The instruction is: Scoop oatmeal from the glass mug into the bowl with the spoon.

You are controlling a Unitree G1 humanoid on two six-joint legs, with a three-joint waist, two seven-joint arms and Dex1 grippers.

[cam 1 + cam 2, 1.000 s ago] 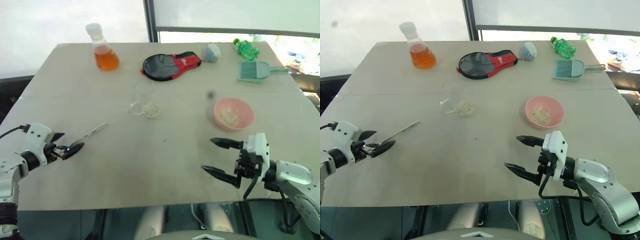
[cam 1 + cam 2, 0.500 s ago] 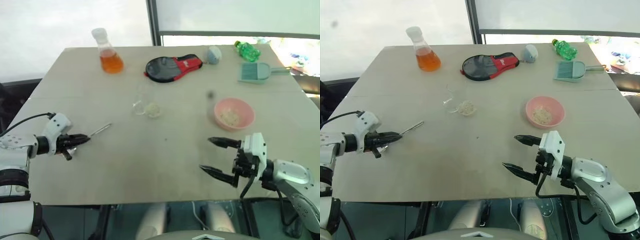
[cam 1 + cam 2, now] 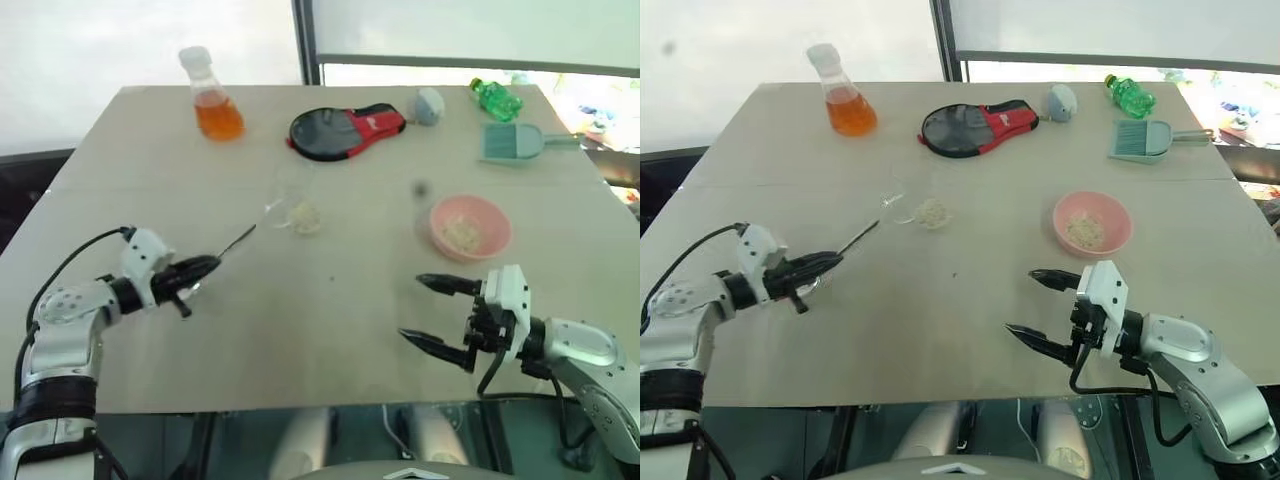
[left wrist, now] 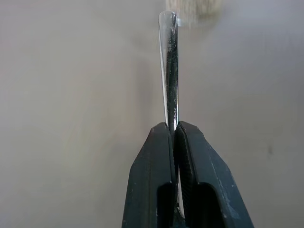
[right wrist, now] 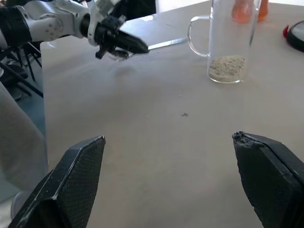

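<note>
Silver and slim, the shiny metal spoon (image 3: pixel 854 240) is clamped between the closed black fingers of the left pincer (image 3: pixel 830 261), which grips it near the oval bowl end while the long thin handle projects toward one o'clock, its tip pointing at the small clear glass mug (image 3: pixel 902 205). Pale beige oatmeal flakes (image 5: pixel 227 67) lie as a low layer in the mug's base. The mug stands near the centre of the beige surface (image 3: pixel 960 290); the shallow round pink bowl (image 3: pixel 1092 223), already holding some flakes, sits well apart from it at three o'clock. The right pincer (image 3: pixel 1043 310) hovers at six o'clock from the bowl, its two fingers spread wide and holding nothing. Along the far edge stand a conical flask of orange liquid (image 3: pixel 847 98), a red-and-black pouch (image 3: pixel 975 125) and a teal dustpan-like scoop (image 3: pixel 1145 140).
</note>
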